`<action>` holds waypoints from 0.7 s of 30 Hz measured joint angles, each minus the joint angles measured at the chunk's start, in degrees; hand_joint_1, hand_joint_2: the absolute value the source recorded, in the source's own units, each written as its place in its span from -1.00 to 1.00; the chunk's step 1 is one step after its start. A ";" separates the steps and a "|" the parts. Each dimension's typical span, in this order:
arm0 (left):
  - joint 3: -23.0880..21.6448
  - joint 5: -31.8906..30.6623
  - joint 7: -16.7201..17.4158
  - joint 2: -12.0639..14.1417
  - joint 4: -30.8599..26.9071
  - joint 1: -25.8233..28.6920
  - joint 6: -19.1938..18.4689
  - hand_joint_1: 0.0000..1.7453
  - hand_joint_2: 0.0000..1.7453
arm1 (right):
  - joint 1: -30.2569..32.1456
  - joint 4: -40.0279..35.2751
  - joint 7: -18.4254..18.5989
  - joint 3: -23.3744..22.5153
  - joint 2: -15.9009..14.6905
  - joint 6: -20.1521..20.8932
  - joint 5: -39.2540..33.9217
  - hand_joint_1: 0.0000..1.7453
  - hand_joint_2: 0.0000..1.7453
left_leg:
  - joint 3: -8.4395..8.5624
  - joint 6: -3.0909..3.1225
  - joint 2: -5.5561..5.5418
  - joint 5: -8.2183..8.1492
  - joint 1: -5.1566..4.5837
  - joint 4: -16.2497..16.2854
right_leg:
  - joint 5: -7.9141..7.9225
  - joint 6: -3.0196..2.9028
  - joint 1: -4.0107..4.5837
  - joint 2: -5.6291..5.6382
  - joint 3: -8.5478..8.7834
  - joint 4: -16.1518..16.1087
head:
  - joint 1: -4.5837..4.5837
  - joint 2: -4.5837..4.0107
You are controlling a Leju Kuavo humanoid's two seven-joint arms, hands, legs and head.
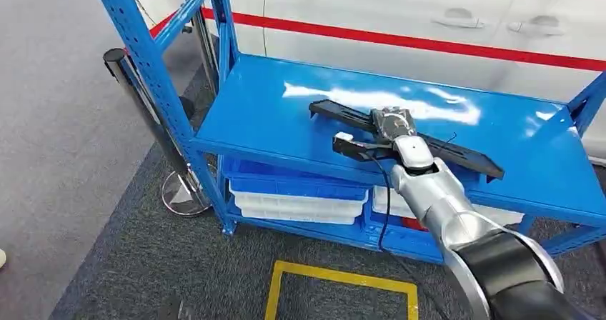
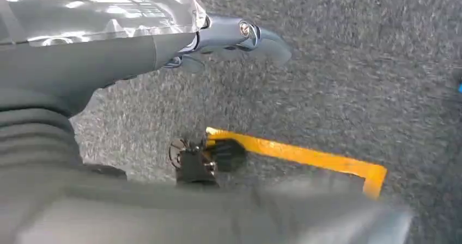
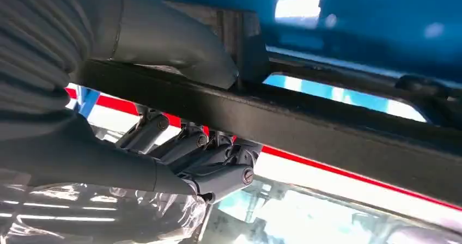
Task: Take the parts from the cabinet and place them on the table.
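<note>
We see our right hand [image 3: 163, 146] clamped on the long black part [image 1: 407, 137]: its fingers [image 3: 218, 162] curl under the bar while the thumb presses on the opposite side. In the head view the right hand [image 1: 394, 126] grips the part near its middle, and the part stretches diagonally across the top shelf [image 1: 286, 106] of the blue cabinet [image 1: 164, 84]; whether it touches the glossy blue surface, we cannot tell. Below that shelf sit blue and white bins [image 1: 300, 195]. Our left hand [image 2: 234, 37] hangs over grey carpet [image 2: 354, 64], fingers open and extended and holding nothing. A yellow tape outline [image 1: 339, 281] marks the floor before the cabinet, and a white car with a red stripe [image 1: 429, 43] stands behind.
</note>
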 joint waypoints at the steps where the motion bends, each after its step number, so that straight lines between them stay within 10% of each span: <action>1: -0.06 -0.24 0.00 0.00 0.00 0.09 0.09 -1.00 1.00 | 0.16 0.00 -0.15 -0.26 -0.02 -0.15 0.11 1.00 1.00 | 0.01 0.00 -0.02 -0.01 0.00 0.08 | 0.64 0.00 -0.01 -0.01 -0.41 0.74 | 0.00 0.00; 5: -0.50 -0.74 -0.11 -0.02 0.00 -0.01 0.68 -1.00 1.00 | -0.05 -0.48 -1.27 -1.14 -0.20 -0.92 0.11 1.00 1.00 | 0.01 -0.58 -0.14 -0.52 0.00 0.82 | 8.65 -0.40 -0.10 -0.19 7.67 -16.22 | 0.00 0.00; 11: -0.96 0.07 0.61 -0.02 0.00 -0.26 1.49 -1.00 1.00 | 0.24 -2.38 -4.05 -2.03 -0.41 -1.55 -1.88 1.00 1.00 | -0.59 -2.13 -0.21 -1.22 -0.24 1.49 | 8.72 -2.33 -0.13 -0.22 7.84 -17.31 | 0.00 0.00; 16: -0.94 1.14 1.49 -0.02 0.00 -0.22 1.11 -1.00 1.00 | 2.26 -6.43 -8.02 -4.15 -0.59 -1.64 -6.54 1.00 1.00 | -8.82 -3.20 -0.16 -9.36 0.15 19.80 | 8.69 -2.84 -0.05 -0.32 7.71 -17.30 | -0.02 0.00; 20: -0.94 1.16 1.68 -0.02 0.00 -0.42 0.98 -1.00 1.00 | 3.53 -9.39 -9.02 -5.11 -0.63 -1.64 -7.66 1.00 1.00 | -2.07 -2.38 -0.15 -0.75 0.16 4.98 | 8.51 -2.58 -0.05 0.05 7.88 -17.09 | -0.02 0.00; 21: -0.92 1.18 1.97 -0.02 0.00 -0.45 0.94 -1.00 1.00 | 3.88 -10.31 -9.77 -5.48 -0.76 -1.64 -8.61 1.00 1.00 | -0.57 -2.02 -0.19 -0.79 -0.12 1.94 | 8.41 -2.33 0.19 0.10 7.78 -17.04 | -0.02 0.00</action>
